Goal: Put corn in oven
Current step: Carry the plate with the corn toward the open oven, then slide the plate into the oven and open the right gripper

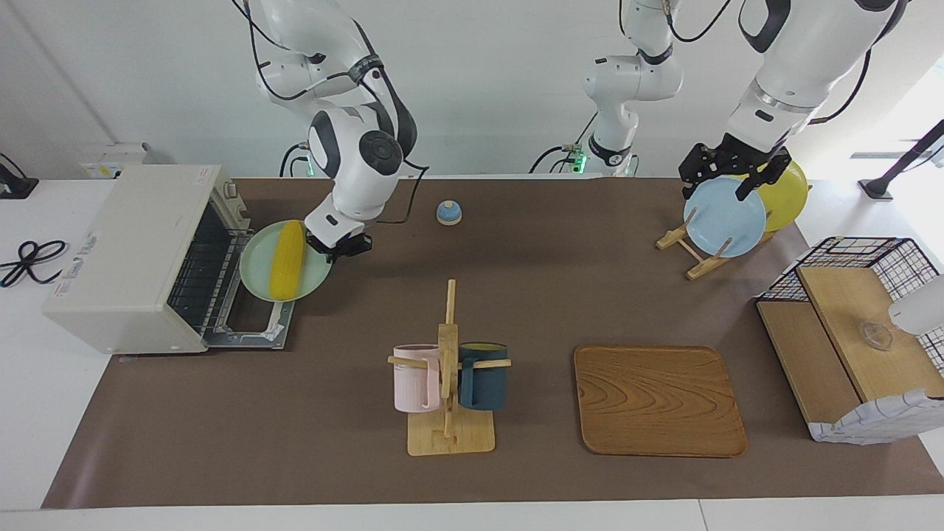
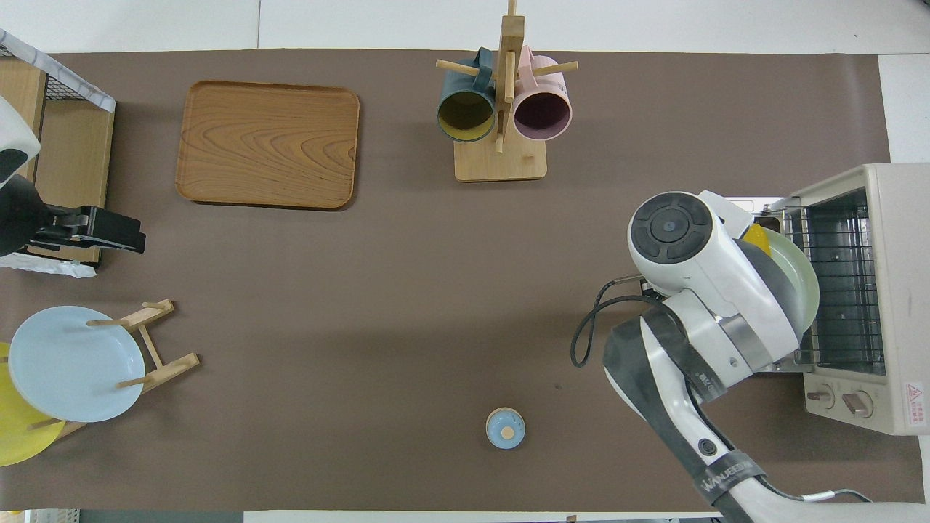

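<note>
Facing view: right end effector (image 1: 341,246) grips green plate (image 1: 259,284) bearing corn (image 1: 286,259) over oven (image 1: 140,254) door; left arm waits.

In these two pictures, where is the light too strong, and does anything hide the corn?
Facing view: bright daylight washes out the corner past the rack of plates; the corn shows clearly on its green plate, held by the right gripper over the oven door. Overhead view: the right arm covers nearly all the corn.
</note>
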### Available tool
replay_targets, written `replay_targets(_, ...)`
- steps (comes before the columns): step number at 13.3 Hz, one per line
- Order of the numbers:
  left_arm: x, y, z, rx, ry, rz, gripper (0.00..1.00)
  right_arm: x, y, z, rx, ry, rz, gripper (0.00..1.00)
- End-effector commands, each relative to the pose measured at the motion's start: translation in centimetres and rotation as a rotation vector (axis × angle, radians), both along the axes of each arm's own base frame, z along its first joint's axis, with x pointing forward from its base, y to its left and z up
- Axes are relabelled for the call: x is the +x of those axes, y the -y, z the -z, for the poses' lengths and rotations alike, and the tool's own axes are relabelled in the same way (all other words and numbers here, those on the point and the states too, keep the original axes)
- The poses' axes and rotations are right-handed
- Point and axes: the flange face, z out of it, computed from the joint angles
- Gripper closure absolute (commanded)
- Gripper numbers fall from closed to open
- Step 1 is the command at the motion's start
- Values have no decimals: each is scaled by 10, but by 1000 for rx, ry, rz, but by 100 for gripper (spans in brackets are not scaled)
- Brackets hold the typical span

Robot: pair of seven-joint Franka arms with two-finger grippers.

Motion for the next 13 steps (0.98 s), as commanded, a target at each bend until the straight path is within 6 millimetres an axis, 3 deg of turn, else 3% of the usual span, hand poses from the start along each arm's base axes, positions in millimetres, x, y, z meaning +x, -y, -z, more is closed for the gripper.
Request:
replay_targets(1,-1,-3,0,19,-3,6,0,1,43,-4,-25,-6,-17,100)
replay_targets(2,-1,-4,-1,19,-1,5,0,5,64,-4,-17,-16,-12,100)
replay_targets(4,0,-4,0,19,-3,5,0,2,84,6,-3,-22,-6,100)
replay_targets(7,0,-4,0,19,-3,5,0,-4,97,18,20,-2,-10,100)
replay_targets(13,-1,-4,-1,19,-1,5,0,-1,130,20,39,-24,-27,97)
